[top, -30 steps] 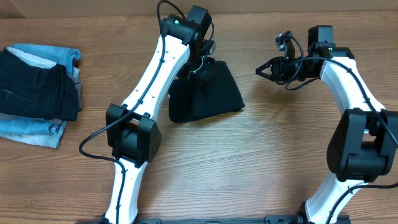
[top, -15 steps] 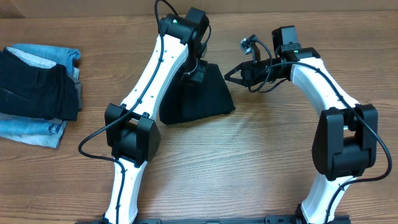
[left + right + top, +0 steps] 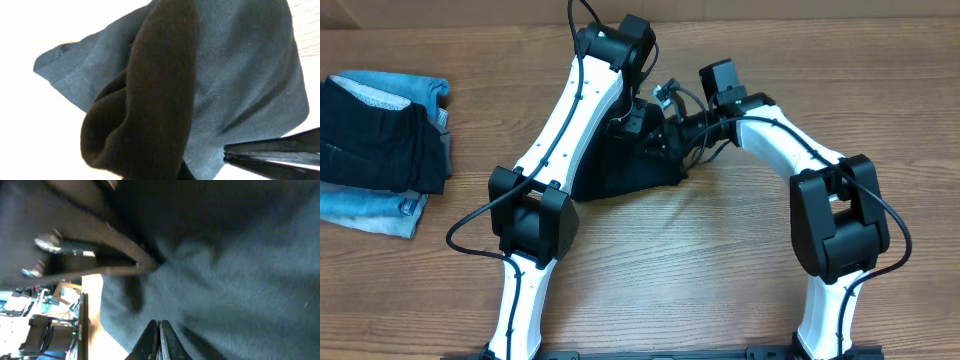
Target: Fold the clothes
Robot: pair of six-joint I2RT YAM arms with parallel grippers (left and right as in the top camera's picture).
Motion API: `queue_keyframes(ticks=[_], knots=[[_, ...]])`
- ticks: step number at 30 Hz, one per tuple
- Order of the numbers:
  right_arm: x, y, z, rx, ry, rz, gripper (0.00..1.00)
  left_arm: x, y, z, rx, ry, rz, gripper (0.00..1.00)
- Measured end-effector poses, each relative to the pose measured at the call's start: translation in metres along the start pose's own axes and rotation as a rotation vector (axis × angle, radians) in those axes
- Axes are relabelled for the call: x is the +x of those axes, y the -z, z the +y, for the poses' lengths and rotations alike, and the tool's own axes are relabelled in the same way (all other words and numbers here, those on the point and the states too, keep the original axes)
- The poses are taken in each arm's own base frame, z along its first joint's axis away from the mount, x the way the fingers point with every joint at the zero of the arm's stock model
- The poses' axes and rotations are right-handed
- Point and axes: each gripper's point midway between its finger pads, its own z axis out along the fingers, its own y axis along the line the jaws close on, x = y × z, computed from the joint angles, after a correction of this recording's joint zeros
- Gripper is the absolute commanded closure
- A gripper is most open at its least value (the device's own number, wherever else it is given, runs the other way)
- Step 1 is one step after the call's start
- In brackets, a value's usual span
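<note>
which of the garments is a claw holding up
The black T-shirt, peaked up under the left claw at centre; the denim pieces and dark folded garment lie far left, untouched.

white arm links [image 3: 555, 130], black joint housings [image 3: 532, 222], looping black cables [image 3: 470, 225], slim black fingers [image 3: 151, 342]

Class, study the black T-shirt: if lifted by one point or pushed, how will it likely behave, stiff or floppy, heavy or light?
Probably floppy: the T-shirt drapes in a tent shape from one raised point. Likely light: the fabric looks thin and gathers into soft rolls in the left wrist view. Pushed, it would probably crumple rather than slide whole.
</note>
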Motion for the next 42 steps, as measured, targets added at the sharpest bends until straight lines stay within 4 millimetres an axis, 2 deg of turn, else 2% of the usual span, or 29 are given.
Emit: queue_keyframes(ticks=[4, 7, 10, 17, 20, 21, 22, 23, 24, 28, 30, 32, 37, 38, 39, 40, 42], knots=[[0.011, -0.005, -0.009, 0.008, -0.003, -0.005, 0.96, 0.002, -0.011, 0.003, -0.02, 0.002, 0.015, 0.96], [0.015, -0.01, -0.019, 0.02, -0.029, -0.003, 0.96, 0.008, -0.033, 0.005, -0.041, -0.001, 0.056, 0.96], [0.024, -0.016, -0.039, 0.07, -0.083, 0.011, 0.96, 0.015, -0.053, 0.014, -0.095, -0.005, 0.085, 0.96], [0.026, -0.021, -0.069, 0.179, -0.239, -0.012, 0.96, 0.011, -0.073, 0.028, -0.138, 0.027, 0.069, 0.96], [0.028, -0.022, -0.074, 0.194, -0.288, -0.014, 0.96, 0.011, -0.084, 0.036, -0.15, 0.041, 0.068, 0.95], [0.028, -0.022, -0.074, 0.198, -0.293, -0.015, 0.96, 0.011, -0.085, 0.038, -0.156, 0.042, 0.068, 0.88], [0.028, -0.022, -0.075, 0.201, -0.298, -0.016, 0.96, 0.013, -0.09, 0.042, -0.163, 0.048, 0.075, 0.51], [0.027, -0.022, -0.075, 0.201, -0.3, -0.017, 0.96, 0.015, -0.093, 0.045, -0.17, 0.058, 0.08, 0.28], [0.027, -0.022, -0.075, 0.203, -0.303, -0.018, 0.96, 0.016, -0.094, 0.048, -0.176, 0.056, 0.085, 0.22], [0.028, -0.021, -0.076, 0.209, -0.311, -0.018, 0.96, 0.021, -0.095, 0.076, -0.238, 0.088, 0.107, 0.13], [0.028, -0.021, -0.076, 0.211, -0.311, -0.018, 0.96, 0.022, -0.09, 0.085, -0.247, 0.098, 0.118, 0.17], [0.028, -0.021, -0.077, 0.212, -0.31, -0.019, 0.96, 0.021, -0.082, 0.09, -0.254, 0.108, 0.118, 0.3], [0.028, -0.021, -0.078, 0.219, -0.311, -0.019, 0.96, 0.005, -0.039, 0.1, -0.247, 0.15, 0.059, 0.5], [0.028, -0.021, -0.078, 0.219, -0.313, -0.019, 0.96, 0.005, -0.034, 0.101, -0.25, 0.156, 0.054, 0.75], [0.028, -0.021, -0.078, 0.219, -0.314, -0.017, 0.96, 0.005, -0.028, 0.105, -0.26, 0.172, 0.051, 0.91], [0.028, -0.021, -0.078, 0.219, -0.315, -0.017, 0.96, 0.006, -0.026, 0.109, -0.265, 0.193, 0.05, 0.96], [0.028, -0.021, -0.078, 0.219, -0.315, -0.017, 0.96, 0.006, -0.027, 0.113, -0.238, 0.226, 0.053, 0.96]])
